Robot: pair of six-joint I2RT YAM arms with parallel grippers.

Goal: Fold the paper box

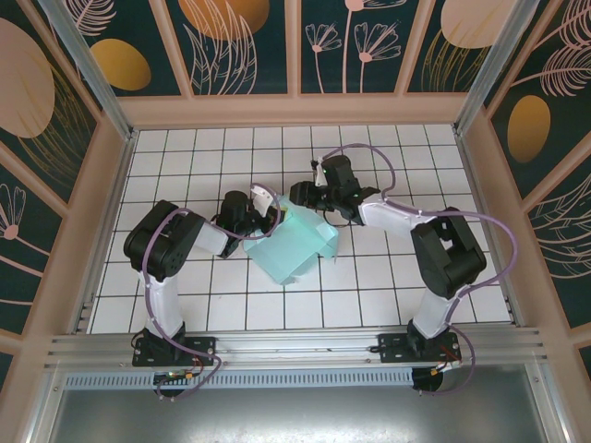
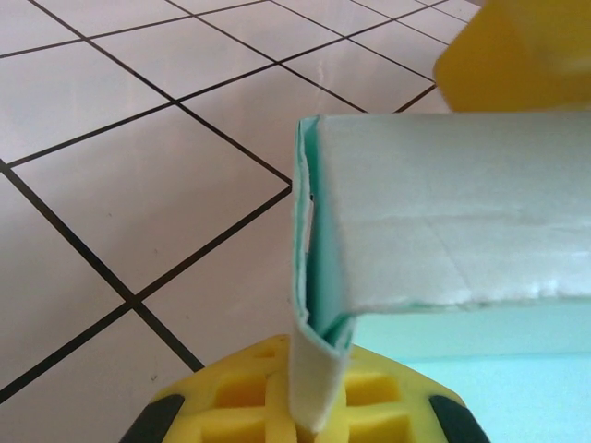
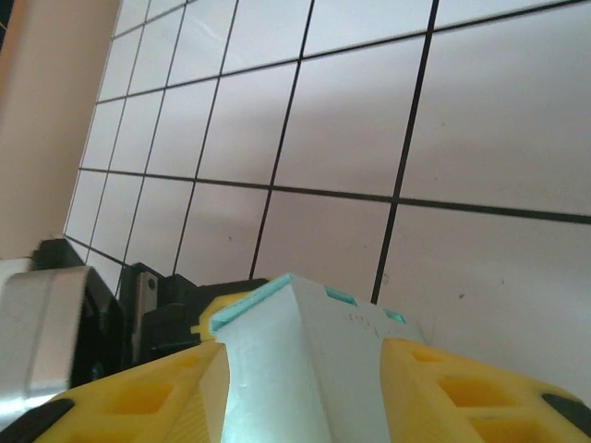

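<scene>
The paper box (image 1: 294, 247), a pale aqua folded card shape, lies tilted on the white tiled table between both arms. My left gripper (image 1: 273, 213) is at its upper left corner. In the left wrist view that gripper (image 2: 309, 411) is shut on a thin doubled flap of the paper box (image 2: 443, 212), which rises from between the yellow fingers (image 2: 222, 397). My right gripper (image 1: 310, 209) comes in at the box's top edge. In the right wrist view the right gripper (image 3: 305, 392) has a raised corner of the box (image 3: 305, 351) between its yellow fingers (image 3: 462, 388), which stand part open around it.
The tiled table (image 1: 185, 157) is boxed in by peach-framed walls (image 1: 295, 109) at the back and sides. An aluminium rail (image 1: 295, 346) runs along the near edge by the arm bases. The left arm's black and silver wrist (image 3: 55, 332) sits close beside my right gripper.
</scene>
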